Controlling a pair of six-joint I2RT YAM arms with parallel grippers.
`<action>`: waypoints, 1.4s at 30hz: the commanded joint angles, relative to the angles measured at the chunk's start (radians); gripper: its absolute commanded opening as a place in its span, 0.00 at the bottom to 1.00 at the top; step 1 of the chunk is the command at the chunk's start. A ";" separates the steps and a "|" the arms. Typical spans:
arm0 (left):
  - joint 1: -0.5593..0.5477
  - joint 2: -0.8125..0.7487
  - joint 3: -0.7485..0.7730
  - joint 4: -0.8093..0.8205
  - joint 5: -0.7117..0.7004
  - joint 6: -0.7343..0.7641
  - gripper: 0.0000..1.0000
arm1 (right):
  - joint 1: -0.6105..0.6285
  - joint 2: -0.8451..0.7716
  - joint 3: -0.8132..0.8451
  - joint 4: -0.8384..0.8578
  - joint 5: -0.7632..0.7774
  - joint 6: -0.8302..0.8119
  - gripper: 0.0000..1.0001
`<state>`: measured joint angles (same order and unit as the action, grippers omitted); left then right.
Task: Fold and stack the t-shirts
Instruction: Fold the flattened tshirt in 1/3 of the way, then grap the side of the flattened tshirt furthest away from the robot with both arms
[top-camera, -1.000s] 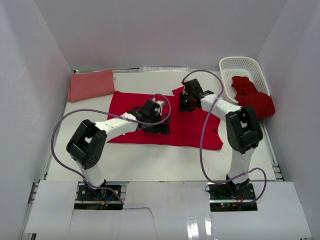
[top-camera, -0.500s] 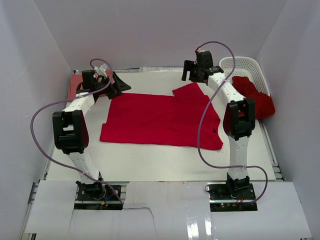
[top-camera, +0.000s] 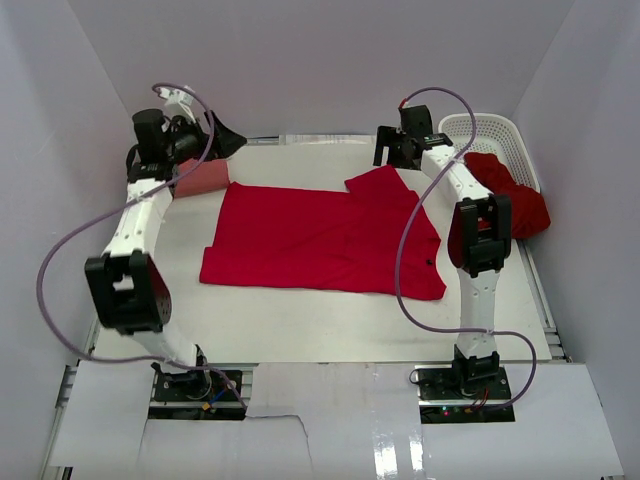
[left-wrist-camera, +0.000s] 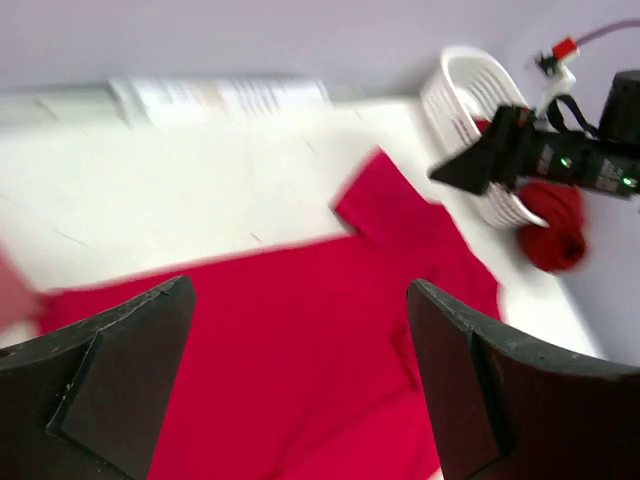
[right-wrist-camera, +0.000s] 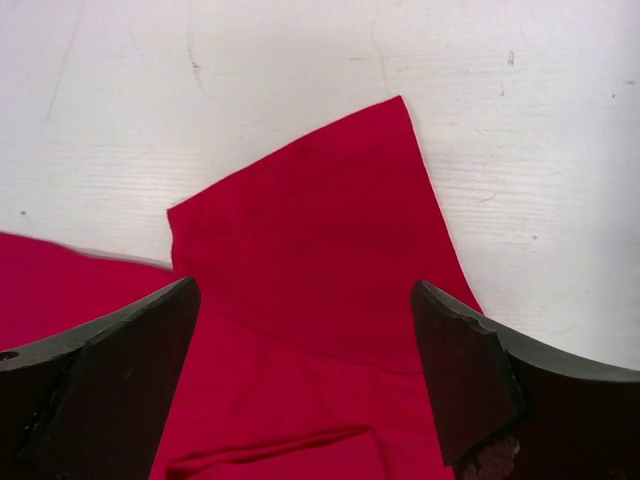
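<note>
A crimson t-shirt (top-camera: 320, 240) lies spread flat mid-table, one sleeve (top-camera: 385, 185) pointing to the back right. A folded salmon-pink t-shirt (top-camera: 200, 178) rests at the back left, partly hidden by the left arm. More red t-shirts (top-camera: 515, 195) spill from the white basket. My left gripper (top-camera: 228, 140) hangs open high over the back left, looking down on the spread shirt (left-wrist-camera: 290, 350). My right gripper (top-camera: 385, 155) is open above the sleeve (right-wrist-camera: 320, 240). Nothing sits between the fingers (right-wrist-camera: 110, 380) of either gripper.
The white lattice basket (top-camera: 490, 135) stands in the back right corner against the wall. White walls close in the table on three sides. The right arm's purple cable loops over the shirt's right side.
Both arms lifted off the spread shirt. The left swung up to the back left corner; the right opened, let the sleeve go and drew back above it.
</note>
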<state>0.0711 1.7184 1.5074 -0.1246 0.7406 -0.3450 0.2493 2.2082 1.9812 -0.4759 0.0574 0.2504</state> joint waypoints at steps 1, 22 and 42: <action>-0.027 -0.337 -0.122 0.170 -0.283 0.205 0.98 | 0.002 -0.081 -0.005 0.051 0.012 -0.019 0.92; -0.093 -0.151 -0.259 0.239 -0.777 0.150 0.83 | -0.008 0.005 0.073 0.005 0.001 0.000 0.95; -0.122 0.237 0.080 -0.132 -0.880 0.057 0.92 | -0.081 0.285 0.286 0.028 -0.047 -0.013 0.86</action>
<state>-0.0437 1.9625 1.5639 -0.2626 -0.1719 -0.2962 0.1719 2.4828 2.2047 -0.5030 0.0372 0.2607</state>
